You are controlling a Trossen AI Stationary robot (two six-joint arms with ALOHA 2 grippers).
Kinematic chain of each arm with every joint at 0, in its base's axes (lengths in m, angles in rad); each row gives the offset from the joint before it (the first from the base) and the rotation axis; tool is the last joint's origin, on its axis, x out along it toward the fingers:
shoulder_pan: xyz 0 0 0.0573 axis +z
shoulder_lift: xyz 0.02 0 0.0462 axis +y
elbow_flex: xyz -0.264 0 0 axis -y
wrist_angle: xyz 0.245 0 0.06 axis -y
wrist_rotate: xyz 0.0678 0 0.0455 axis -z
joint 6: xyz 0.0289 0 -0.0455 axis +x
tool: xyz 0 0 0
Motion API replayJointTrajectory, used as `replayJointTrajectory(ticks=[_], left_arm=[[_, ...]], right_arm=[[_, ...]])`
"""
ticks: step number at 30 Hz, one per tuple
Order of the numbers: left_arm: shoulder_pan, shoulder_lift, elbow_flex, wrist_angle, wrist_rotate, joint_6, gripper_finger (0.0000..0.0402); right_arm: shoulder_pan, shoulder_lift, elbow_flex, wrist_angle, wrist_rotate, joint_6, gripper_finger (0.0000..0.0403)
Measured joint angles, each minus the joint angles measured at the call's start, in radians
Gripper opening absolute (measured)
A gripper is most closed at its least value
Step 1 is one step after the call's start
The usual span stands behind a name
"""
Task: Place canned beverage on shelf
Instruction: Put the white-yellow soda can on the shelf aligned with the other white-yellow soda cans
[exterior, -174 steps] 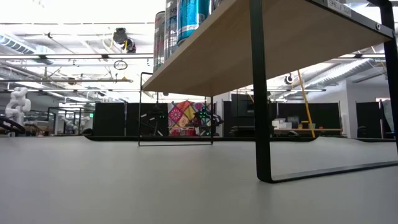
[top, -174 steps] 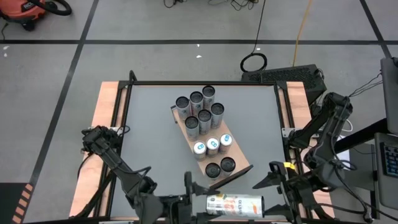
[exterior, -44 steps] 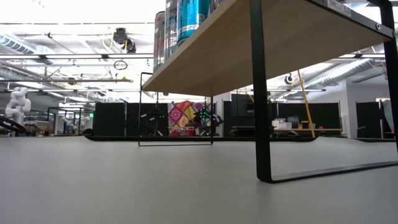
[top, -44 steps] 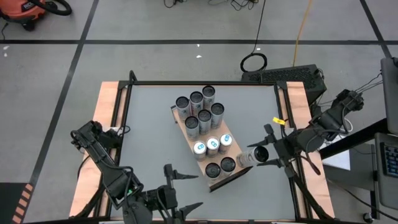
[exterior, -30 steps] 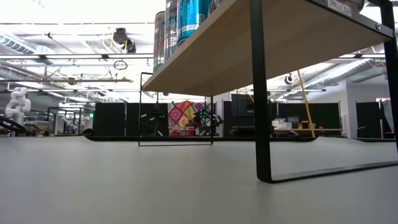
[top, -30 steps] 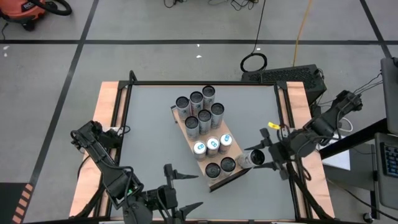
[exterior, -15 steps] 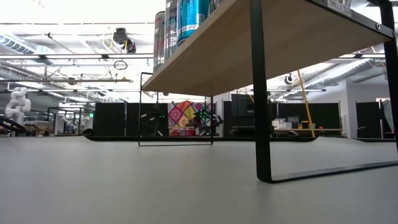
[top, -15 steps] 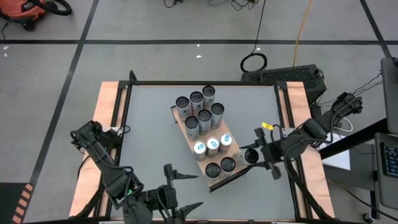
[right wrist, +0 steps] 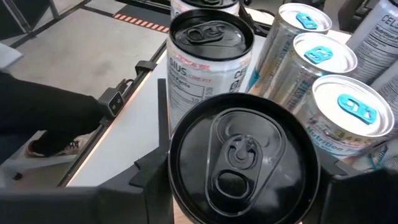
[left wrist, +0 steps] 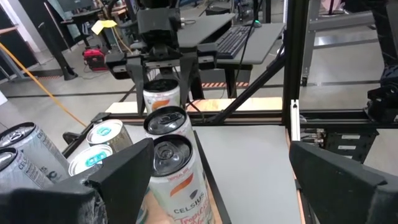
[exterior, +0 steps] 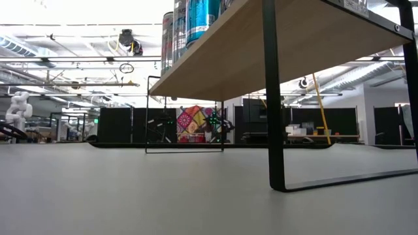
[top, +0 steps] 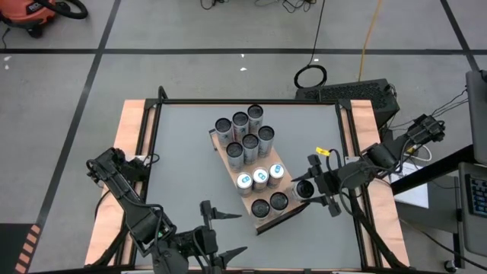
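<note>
Can: the canned beverage (top: 303,189) is tilted at the shelf's near right edge, black lid with pull tab leaning toward the right gripper (the right wrist view looks straight at that lid (right wrist: 239,163)).
Can's neighbours: just beside it stand two black-lidded cans (top: 270,203), and beyond them a row of three cans with teal tabs (top: 260,177); six more cans (top: 245,135) cluster at the shelf's far end.
Shelf: the shelf (top: 289,210), a light wood-grain board with dark edges, lies diagonally on the desk, its long axis running from far left to near right in the high view; in the low view it shows from beneath on thin black legs (exterior: 270,98).
Right gripper: the right gripper (top: 308,189) is at the can, a dark finger on each side of its lid; the jaws are part open about the can, and I cannot tell whether they press it or have let go.
Left gripper: the left gripper (top: 219,234) waits at the desk's near edge, jaws spread wide and empty, pointing toward the shelf.
Desk: the desk (top: 183,160) has a flat grey top in a black frame with pale wooden side boards.
Room: grey floor with dark tape lines (top: 99,53), a coiled cable (top: 310,76), a keyboard (top: 346,91) beyond the desk; the low view shows a workshop hall with dark partitions (exterior: 124,124).
</note>
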Motion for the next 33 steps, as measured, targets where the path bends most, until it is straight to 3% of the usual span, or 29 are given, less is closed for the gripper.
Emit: replayJointTrajectory(ticks=[7,20,33], left_arm=[[0.000,0.000,0.000,0.000,0.000,-0.001,0.0368],[0.000,0.000,0.000,-0.004,0.000,0.000,0.0368],[0.000,0.000,0.000,-0.005,-0.001,0.000,0.0368]], right_arm=[[-0.012,0.003,0.000,-0.001,-0.001,0.010,0.0230],[-0.014,0.037,0.004,0.016,-0.098,-0.058,0.0235],[-0.044,0.034,0.001,0.016,-0.105,-0.043,0.0260]])
